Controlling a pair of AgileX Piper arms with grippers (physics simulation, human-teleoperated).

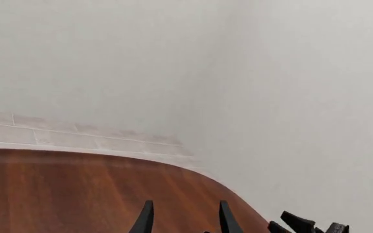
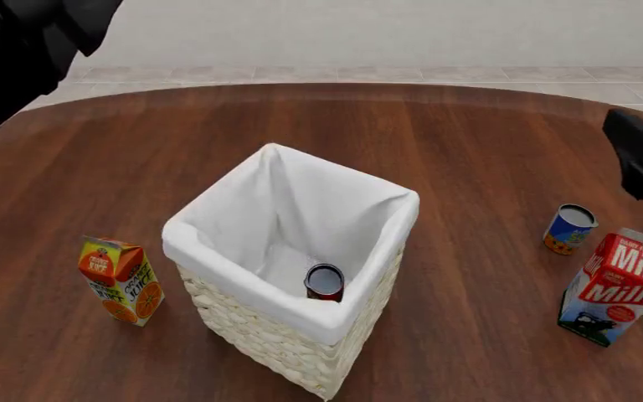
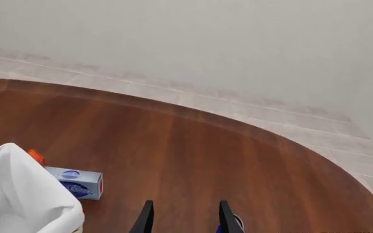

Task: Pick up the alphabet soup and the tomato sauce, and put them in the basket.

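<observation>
Wooden table (image 2: 467, 151) | orange juice carton (image 2: 120, 280), milk carton (image 2: 618, 287) flank basket (image 2: 299, 335) (tomato sauce (image 2: 325, 282) inside) | alphabet soup (image 2: 571, 229) beside milk | right wrist alone shows blue-white box (image 3: 76, 182) | both grippers' (image 1: 185, 221) (image 3: 185, 218) jaws apart, empty

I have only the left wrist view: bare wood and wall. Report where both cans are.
Observer: The tomato sauce stands upright inside the basket, on its floor.
Operator: Now the other can.
Observer: The alphabet soup is out on the table, to the right of the basket, just beyond the milk carton.
Operator: Give me the right gripper's state.
Observer: The right gripper is open, with nothing between its fingers.
</observation>
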